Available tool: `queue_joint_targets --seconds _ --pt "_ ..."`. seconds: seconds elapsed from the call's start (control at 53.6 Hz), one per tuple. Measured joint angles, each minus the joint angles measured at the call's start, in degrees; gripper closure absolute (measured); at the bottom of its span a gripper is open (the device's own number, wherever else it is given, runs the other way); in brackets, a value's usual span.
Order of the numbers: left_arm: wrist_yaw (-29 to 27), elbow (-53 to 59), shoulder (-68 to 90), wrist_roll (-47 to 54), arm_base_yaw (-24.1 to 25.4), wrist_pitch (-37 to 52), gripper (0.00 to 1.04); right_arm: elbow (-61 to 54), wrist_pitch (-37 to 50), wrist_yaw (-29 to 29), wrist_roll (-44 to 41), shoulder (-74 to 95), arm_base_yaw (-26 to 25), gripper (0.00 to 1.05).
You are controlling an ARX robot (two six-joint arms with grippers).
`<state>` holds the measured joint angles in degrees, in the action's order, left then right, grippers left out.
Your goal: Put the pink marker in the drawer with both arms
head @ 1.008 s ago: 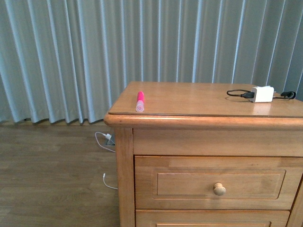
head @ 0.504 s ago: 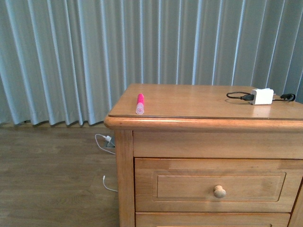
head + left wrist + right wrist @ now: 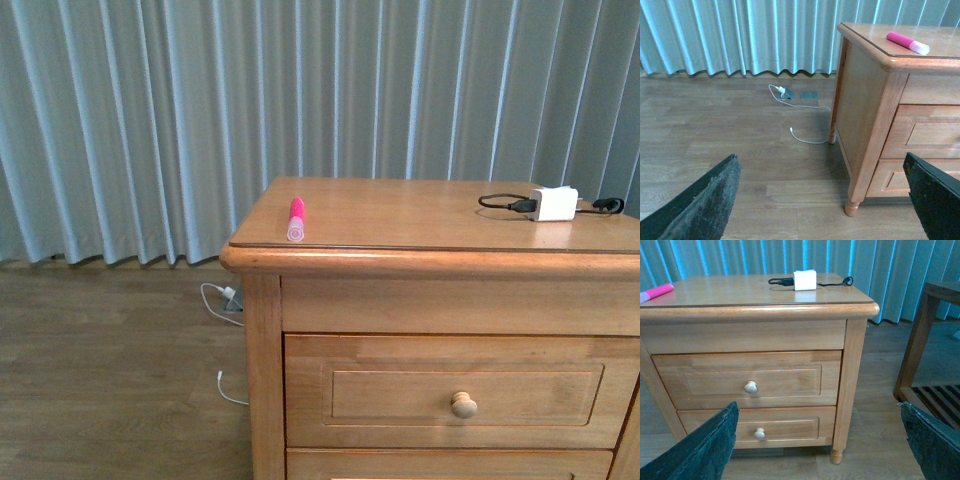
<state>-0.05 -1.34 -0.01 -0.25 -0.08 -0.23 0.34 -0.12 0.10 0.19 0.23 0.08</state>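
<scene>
So | left gripper [image 3: 820,159] gaped wide, empty, off the cabinet's [image 3: 420,262] left side | right gripper [image 3: 818,407] gaped wide, empty, facing the closed drawer [image 3: 750,380] | pink marker [image 3: 296,217] lay on the cabinet top near its front-left corner, well apart from the white charger [image 3: 553,203]

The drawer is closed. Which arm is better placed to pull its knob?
Right, probably. Its wrist view faces the drawer front, knob straight ahead; the left wrist view sees the cabinet obliquely from its side, nearer the pink marker.
</scene>
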Motion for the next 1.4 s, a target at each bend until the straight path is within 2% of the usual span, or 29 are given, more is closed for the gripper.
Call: queue_joint_targets --seconds 0.224,0.355,0.523,0.709,0.896,1.083,1.4 --pt "0.00 0.00 0.00 0.00 0.00 0.00 0.06 0.00 0.00 0.00 -0.02 0.00 0.00 0.08" --pt "0.02 0.00 0.00 0.00 0.00 0.00 0.06 2.73 -9.66 7.41 0.90 4.33 1.90 0.08" --pt "0.00 0.00 0.00 0.00 0.00 0.00 0.06 4.74 -10.43 6.16 3.41 11.10 2.27 0.08" --pt "0.02 0.00 0.00 0.00 0.00 0.00 0.06 8.31 -3.04 5.77 4.79 25.16 4.28 0.08" --pt "0.02 0.00 0.00 0.02 0.00 0.00 0.06 14.75 8.37 8.85 4.94 47.45 14.58 0.08" --pt "0.02 0.00 0.00 0.00 0.00 0.00 0.06 21.40 17.62 11.45 4.74 64.50 20.61 0.08" --pt "0.02 0.00 0.00 0.00 0.00 0.00 0.06 32.92 27.36 14.12 4.79 89.83 24.76 0.08"
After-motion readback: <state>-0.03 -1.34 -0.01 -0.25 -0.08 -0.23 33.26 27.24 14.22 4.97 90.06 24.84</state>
